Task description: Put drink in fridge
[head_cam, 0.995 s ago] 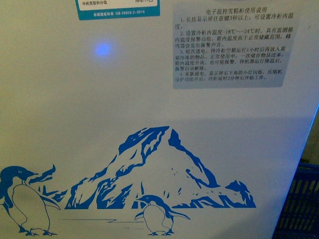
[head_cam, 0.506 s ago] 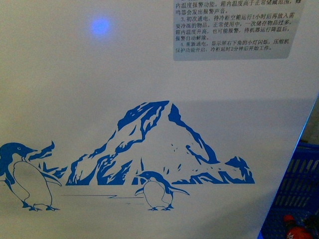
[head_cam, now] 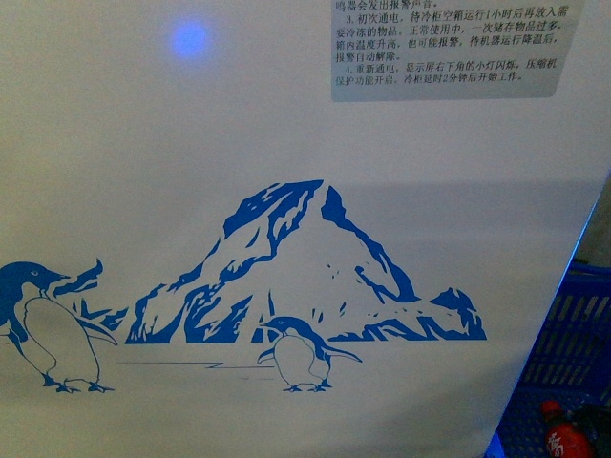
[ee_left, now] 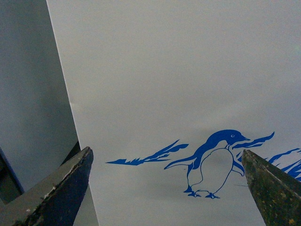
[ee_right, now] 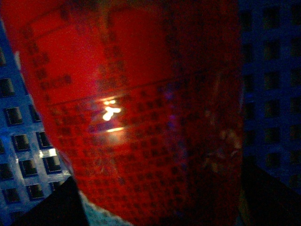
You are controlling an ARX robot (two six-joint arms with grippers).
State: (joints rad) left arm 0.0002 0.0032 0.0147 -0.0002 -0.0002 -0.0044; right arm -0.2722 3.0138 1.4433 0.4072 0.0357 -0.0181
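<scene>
The front view is almost wholly filled by the white front of the fridge (head_cam: 286, 124), so its top is cut off by the picture edge. A blue mountain (head_cam: 305, 258) and two penguins are printed on it, and the left penguin is cut by the frame. A printed sticker (head_cam: 444, 48) is cut off at the top, and its small text is hard to read. A blurred blue light (head_cam: 191, 38) is seen on the upper left part of the front. Beside the right edge of the fridge, a blue mesh basket (head_cam: 573, 334) is partly shown. At the lower right corner, only the red cap and the upper part of the drink (head_cam: 561, 437) are visible, outside the fridge and against the basket.

In the left wrist view, the left gripper (ee_left: 165, 151) is released. Only the tips of its two fingers (ee_left: 61, 188) are shown, wide apart, with nothing held between them. Behind them the fridge front with one penguin (ee_left: 214, 165) is seen, and a grey cabinet (ee_left: 28, 94) stands beside it.

The right wrist view is dim. It is nearly covered by the red label of the drink (ee_right: 136, 117), very close and blurred. The basket (ee_right: 23, 160) mesh is seen behind it on both sides. Two dark shapes lie at the corners, one on each side of the bottle. They may belong to the right gripper (ee_right: 160, 202), but it cannot be told whether the bottle is clenched.
</scene>
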